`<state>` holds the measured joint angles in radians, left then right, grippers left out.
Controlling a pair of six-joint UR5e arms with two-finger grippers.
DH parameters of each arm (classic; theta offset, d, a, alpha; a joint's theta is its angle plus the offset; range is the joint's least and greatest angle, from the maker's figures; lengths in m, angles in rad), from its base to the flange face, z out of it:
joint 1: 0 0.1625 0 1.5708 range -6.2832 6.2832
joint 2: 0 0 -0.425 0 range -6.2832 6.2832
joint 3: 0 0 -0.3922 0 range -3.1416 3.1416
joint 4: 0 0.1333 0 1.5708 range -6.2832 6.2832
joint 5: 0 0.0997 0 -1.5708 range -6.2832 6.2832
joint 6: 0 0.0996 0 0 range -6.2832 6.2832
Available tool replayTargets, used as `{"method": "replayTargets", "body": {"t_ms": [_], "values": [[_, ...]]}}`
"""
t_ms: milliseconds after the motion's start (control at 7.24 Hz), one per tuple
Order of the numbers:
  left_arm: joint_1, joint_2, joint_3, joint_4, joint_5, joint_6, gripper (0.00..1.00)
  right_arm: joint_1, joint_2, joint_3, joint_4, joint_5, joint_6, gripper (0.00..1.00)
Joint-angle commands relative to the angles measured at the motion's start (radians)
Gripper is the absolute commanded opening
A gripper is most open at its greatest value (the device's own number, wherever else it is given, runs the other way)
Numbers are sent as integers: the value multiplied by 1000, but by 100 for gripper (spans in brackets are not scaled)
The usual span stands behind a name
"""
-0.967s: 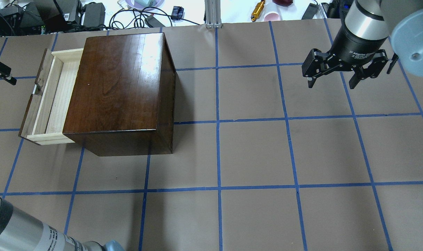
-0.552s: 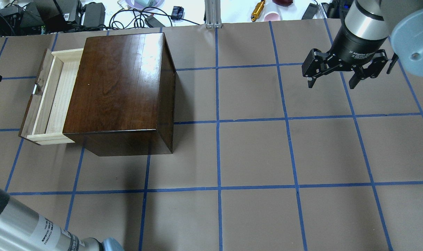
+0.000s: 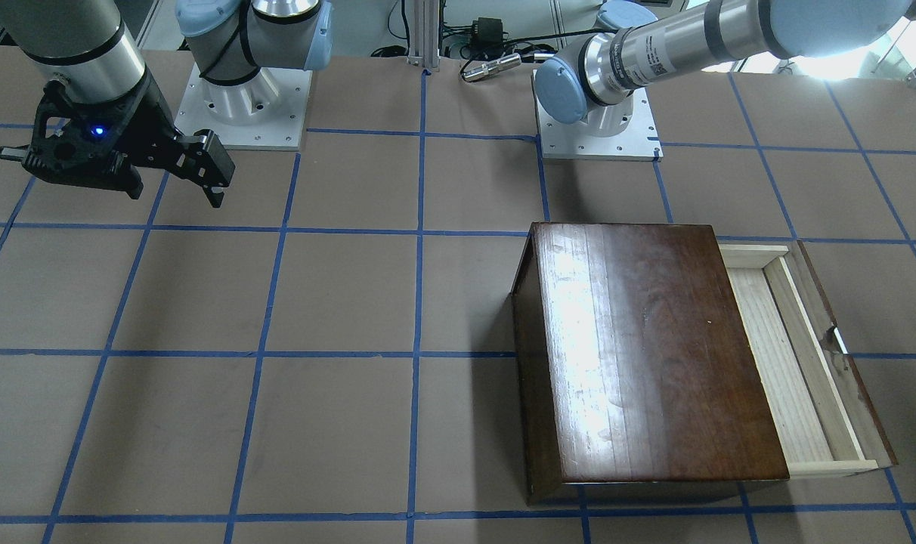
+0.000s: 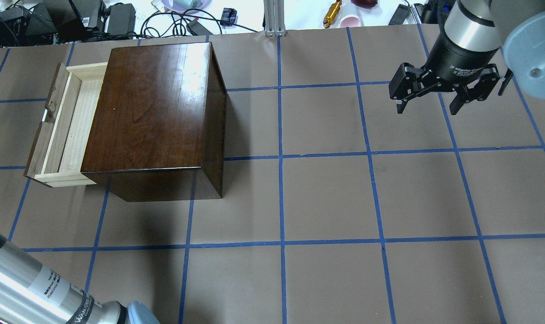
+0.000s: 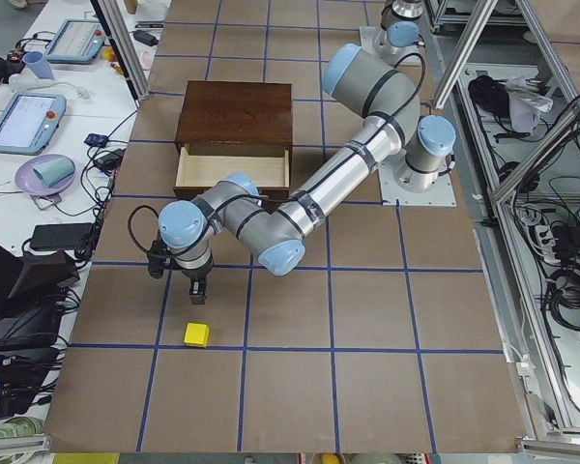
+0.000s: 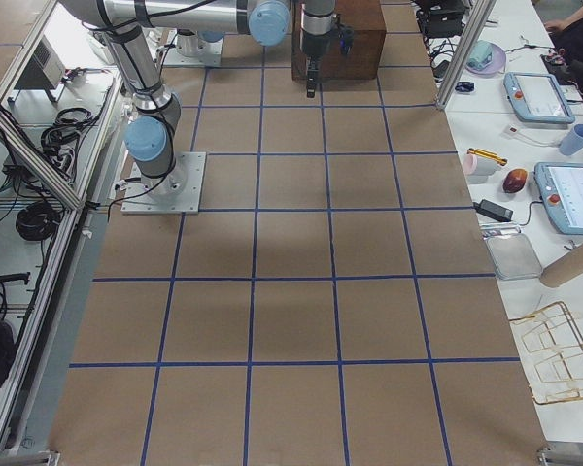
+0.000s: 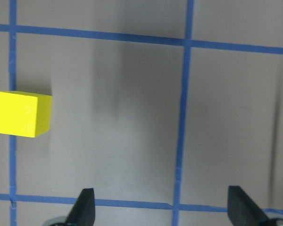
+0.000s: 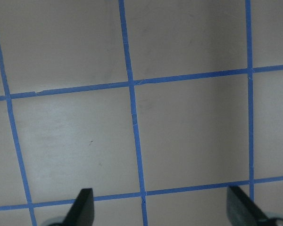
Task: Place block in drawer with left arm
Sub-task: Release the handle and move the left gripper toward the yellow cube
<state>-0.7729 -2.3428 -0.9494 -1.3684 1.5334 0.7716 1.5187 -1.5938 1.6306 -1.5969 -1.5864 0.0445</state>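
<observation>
The block (image 5: 196, 334) lies on the bench (image 4: 326, 198) at its left end. It is well apart from the drawer (image 4: 70, 130), whose dark front panel faces that way. The left pincer (image 5: 198, 293) hangs pointing down over the bench between the drawer and the block, near the block but not over it. In the left wrist view the block sits off to the left of the widely spread fingers (image 7: 86, 207). The drawer stands pulled out of the left side of the cabinet (image 4: 151, 108), with its pale floor showing. The right pincer (image 4: 427, 107) hovers over the far right of the bench, well apart from the cabinet, with its fingers spread too.
</observation>
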Motion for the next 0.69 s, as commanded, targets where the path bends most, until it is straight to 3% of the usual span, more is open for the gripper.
{"method": "replayTargets", "body": {"t_ms": [0,552], "values": [[18,-79,81,6,4,72,100,0,0,0,0,0,0,100],[38,-174,138,92,-4,216,100,0,0,0,0,0,0,100]]}}
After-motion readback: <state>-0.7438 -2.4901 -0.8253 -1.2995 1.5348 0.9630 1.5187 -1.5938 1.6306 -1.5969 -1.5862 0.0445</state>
